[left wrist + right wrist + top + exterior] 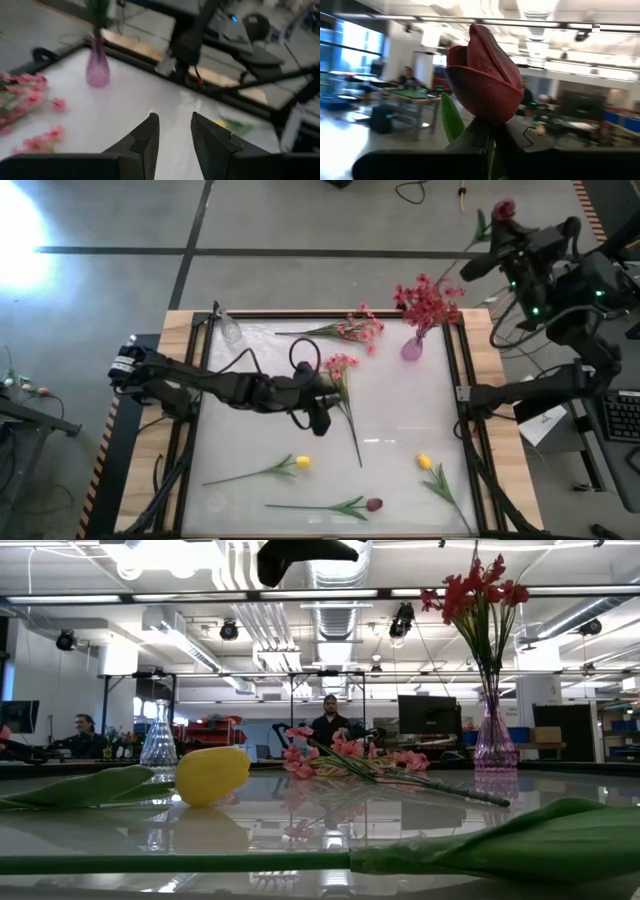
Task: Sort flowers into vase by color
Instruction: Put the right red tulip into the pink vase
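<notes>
Right pincer (487, 137), clamped on a maroon bud (482, 82) at two o'clock, needs a vase; left pincer (175, 132) hangs part-open, empty, mid-counter.

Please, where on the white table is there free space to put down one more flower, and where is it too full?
Free: the middle right, between the pink flower by the left gripper, the purple vase and the right yellow tulip. Also free: the left side, below the clear vase. Crowded: the far edge near the pink spray, and the near edge with the left yellow tulip and dark bud.
</notes>
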You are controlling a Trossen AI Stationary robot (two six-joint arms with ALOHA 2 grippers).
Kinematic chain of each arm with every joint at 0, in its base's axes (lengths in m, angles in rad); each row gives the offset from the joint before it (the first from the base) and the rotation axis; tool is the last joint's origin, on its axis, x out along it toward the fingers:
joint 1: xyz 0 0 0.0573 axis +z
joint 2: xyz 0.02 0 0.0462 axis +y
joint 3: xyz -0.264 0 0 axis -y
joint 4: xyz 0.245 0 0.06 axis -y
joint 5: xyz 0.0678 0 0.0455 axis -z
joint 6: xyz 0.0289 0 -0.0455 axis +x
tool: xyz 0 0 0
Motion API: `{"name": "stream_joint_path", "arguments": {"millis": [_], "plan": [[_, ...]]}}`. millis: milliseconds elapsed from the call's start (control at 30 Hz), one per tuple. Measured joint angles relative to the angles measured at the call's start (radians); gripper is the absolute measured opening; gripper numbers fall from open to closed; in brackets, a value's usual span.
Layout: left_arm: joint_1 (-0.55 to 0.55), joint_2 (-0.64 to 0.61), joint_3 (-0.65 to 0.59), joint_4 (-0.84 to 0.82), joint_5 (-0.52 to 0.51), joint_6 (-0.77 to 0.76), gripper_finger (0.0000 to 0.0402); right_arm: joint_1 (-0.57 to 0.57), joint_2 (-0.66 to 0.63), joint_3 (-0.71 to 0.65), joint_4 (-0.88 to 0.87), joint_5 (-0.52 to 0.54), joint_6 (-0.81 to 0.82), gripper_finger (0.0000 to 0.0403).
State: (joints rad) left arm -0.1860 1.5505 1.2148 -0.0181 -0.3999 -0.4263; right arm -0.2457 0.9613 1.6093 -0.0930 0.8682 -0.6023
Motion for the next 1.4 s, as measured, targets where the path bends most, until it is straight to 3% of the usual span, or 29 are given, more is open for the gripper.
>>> {"name": "stream_joint_path", "arguments": {"millis": [333, 533, 800, 1067, 1400], "plan": [[0.016, 0.000, 0.000, 0.063, -0.031, 0.000, 0.0100, -0.164, 0.019, -0.092, -0.019, -0.077, 0.104, 0.0013], [0.018, 0.000, 0.000, 0.041, -0.031, 0.000, 0.0100, -0.186, -0.012, -0.186, -0.146, -0.107, 0.253, 0.0013], [0.018, -0.007, 0.000, -0.019, -0.029, -0.001, 0.0100, -0.187, -0.136, -0.413, -0.142, -0.108, 0.378, 0.0013], [0.026, -0.008, 0.000, -0.036, -0.029, -0.001, 0.0100, -0.187, -0.237, -0.567, -0.101, -0.109, 0.442, 0.0013], [0.026, -0.009, 0.000, -0.042, -0.028, -0.001, 0.0100, -0.187, -0.253, -0.658, -0.074, -0.152, 0.445, 0.0013]]}}
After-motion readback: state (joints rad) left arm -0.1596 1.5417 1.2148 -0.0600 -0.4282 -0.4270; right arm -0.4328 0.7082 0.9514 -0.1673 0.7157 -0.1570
